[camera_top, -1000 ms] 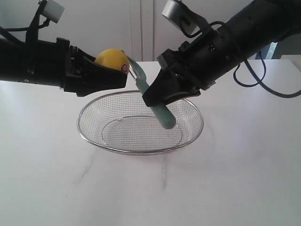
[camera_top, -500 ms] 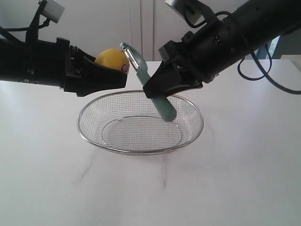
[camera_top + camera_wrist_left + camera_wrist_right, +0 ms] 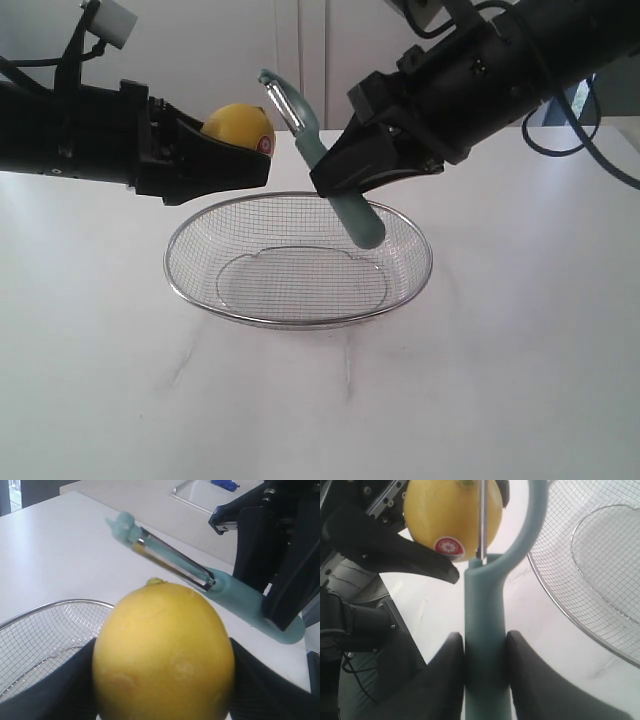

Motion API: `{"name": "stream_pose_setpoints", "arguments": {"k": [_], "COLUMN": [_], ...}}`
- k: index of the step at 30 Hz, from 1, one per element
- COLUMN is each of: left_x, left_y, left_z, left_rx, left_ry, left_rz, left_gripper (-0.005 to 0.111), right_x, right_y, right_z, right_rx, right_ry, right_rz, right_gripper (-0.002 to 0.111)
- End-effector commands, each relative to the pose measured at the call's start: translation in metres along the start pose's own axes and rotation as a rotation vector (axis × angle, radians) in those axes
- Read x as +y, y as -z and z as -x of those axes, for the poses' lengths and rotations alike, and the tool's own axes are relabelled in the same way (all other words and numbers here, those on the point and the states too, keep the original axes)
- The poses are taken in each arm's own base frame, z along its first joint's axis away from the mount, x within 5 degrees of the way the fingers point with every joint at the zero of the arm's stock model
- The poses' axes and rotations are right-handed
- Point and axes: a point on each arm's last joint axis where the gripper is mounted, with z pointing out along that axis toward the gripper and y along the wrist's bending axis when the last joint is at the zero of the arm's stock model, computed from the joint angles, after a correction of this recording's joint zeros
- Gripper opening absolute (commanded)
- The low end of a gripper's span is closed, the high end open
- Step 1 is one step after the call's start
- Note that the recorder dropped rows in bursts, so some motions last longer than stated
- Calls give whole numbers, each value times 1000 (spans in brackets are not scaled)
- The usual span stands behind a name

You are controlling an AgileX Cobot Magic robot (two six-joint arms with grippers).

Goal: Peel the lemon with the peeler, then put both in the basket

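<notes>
My left gripper (image 3: 256, 148) is shut on the yellow lemon (image 3: 238, 124), which hangs above the far left rim of the wire basket (image 3: 300, 322). The lemon (image 3: 165, 650) fills the left wrist view between the dark fingers (image 3: 60, 685), and its red sticker (image 3: 449, 547) shows in the right wrist view. My right gripper (image 3: 330, 188) is shut on the teal handle of the peeler (image 3: 312, 148). The peeler (image 3: 485, 625) tilts up, its blade (image 3: 172, 565) close by the lemon's upper right side; I cannot tell whether they touch.
The basket (image 3: 45, 635) stands on a white table (image 3: 520, 380) and holds nothing. Both dark arms reach in over its far rim from left and right. A white wall or cabinet stands behind the table.
The right gripper has risen and shifted slightly right, lifting the peeler's blade head from beside the lemon to higher than its top. The left arm and lemon have stayed still.
</notes>
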Motion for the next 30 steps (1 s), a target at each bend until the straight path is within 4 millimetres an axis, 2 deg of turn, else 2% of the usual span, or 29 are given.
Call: {"name": "stream_pose_setpoints", "arguments": {"k": [1,11,18,30], "left_x": [-4,-5,-5,-5], "left_y": [0,0,0,0], "left_z": [3,3,4,4], "left_rx": [-25,-29,-39,-43], "left_ry": [8,11,17,19], "left_rz": [-26,-34,-37,-37], "left_gripper": [0,0,0,0], "right_x": [-1,-8,-19,-15], "right_y": [2,0,-16,-19], "right_z": [-2,-7,-21,-19], "right_rx": [8,37,72,57], "right_ry": [-1,-42,-114,-107], "right_rz": [-25,-76,-53,38], "right_gripper": [0,0,0,0]}}
